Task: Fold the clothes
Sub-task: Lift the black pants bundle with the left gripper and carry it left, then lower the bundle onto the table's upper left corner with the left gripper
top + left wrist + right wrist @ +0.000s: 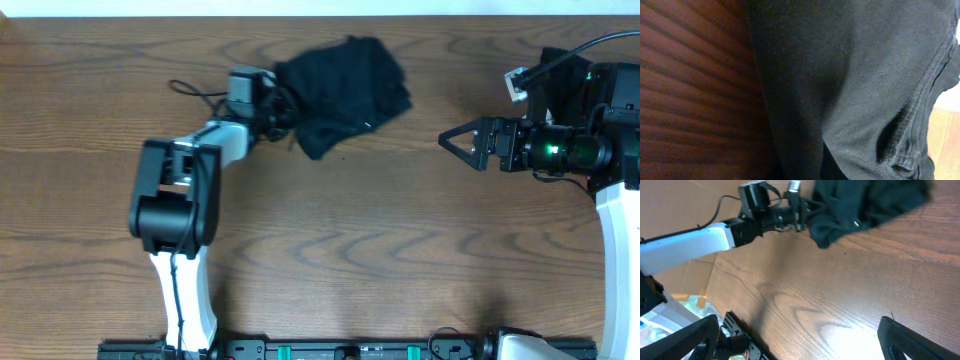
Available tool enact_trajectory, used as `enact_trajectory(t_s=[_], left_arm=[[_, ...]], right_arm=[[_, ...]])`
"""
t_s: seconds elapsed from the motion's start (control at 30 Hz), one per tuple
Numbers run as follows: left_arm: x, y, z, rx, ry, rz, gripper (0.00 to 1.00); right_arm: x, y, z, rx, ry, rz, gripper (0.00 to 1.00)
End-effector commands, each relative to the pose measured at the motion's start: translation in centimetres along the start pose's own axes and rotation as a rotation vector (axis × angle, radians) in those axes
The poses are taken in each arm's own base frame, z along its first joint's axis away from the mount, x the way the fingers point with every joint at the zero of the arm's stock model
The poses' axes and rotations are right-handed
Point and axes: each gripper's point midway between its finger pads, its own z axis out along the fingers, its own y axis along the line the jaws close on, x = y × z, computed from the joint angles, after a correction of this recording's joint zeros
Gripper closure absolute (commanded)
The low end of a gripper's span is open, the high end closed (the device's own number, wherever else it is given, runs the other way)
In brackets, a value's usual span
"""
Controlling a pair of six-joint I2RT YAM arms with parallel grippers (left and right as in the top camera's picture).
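Note:
The clothes (pixel 345 80) lie as a crumpled, all-black heap at the back middle of the wooden table (pixel 350 250). My left gripper (pixel 281 112) is at the heap's left edge and shut on the clothes. Dark fabric (pixel 850 75) with a stitched seam fills its wrist view and hides the fingers. The right wrist view shows the left arm's gripper (pixel 801 214) pressed into the edge of the bundle (pixel 865 205). My right gripper (pixel 445 141) hovers well to the right of the garment, open and holding nothing. Its fingers (pixel 690 337) stand far apart over bare wood.
A thin black cable (pixel 195 92) loops on the table to the left of the left wrist. A black rail with green fittings (pixel 340 350) runs along the front edge. The right arm's wrist (pixel 600 110) fills the back right corner.

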Motion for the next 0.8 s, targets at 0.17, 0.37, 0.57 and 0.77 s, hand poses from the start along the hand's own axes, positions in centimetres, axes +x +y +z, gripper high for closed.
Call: enact_trajectory(t_s=[0.17, 0.37, 0.57, 0.77], left_arm=[[-7.4, 8.6, -4.7, -0.13, -0.174, -0.251, 0.94], [-10.3, 14.3, -9.4, -0.203, -0.234, -0.399, 0.94], [-12.4, 19.0, -14.0, -0.238, -0.301, -0.532, 0.94], [-14.1, 22.1, -17.6, -0.242, -0.392, -0.68, 0.94]], right_arm=[[-0.1, 0.2, -0.6, 0.024, -0.015, -0.031, 0.01], [-0.2, -0.2, -0.7, 0.047, -0.015, -0.031, 0.01], [-0.3, -0.2, -0.7, 0.048, -0.018, -0.032, 0.01], [-0.5, -0.2, -0.7, 0.047, -0.028, -0.029, 0.01]])
